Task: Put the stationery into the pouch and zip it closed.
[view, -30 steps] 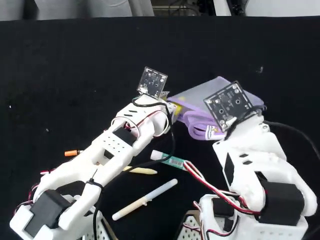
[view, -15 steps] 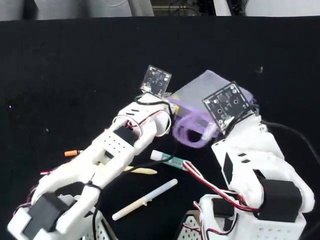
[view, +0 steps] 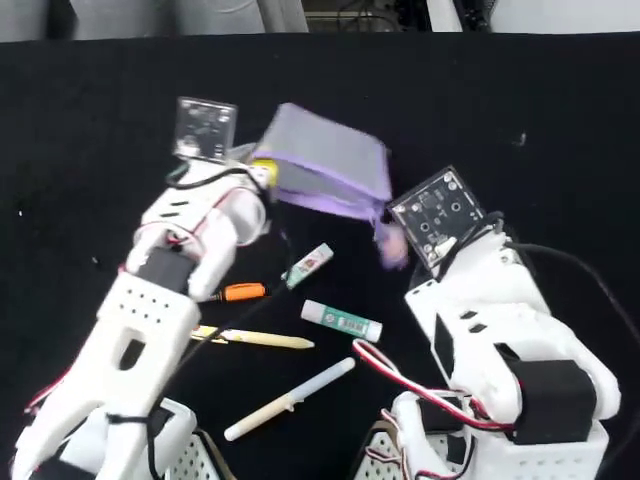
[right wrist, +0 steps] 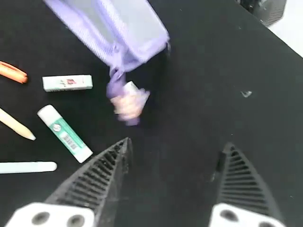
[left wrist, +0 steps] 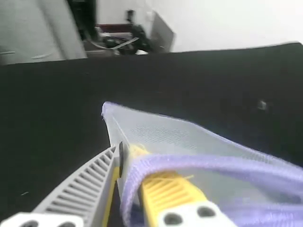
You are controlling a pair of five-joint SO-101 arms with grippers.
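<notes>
Left tool (left wrist: 127, 153) pinches the pouch (view: 325, 160) rim aloft — thin mesh may slip free; right tool (right wrist: 177, 143) gapes, empty.

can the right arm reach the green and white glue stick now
Probably yes: the right gripper is open and empty, and the green and white glue stick lies uncovered near it.

2 white arms (view: 150, 320), red wires (view: 400, 368)
</notes>
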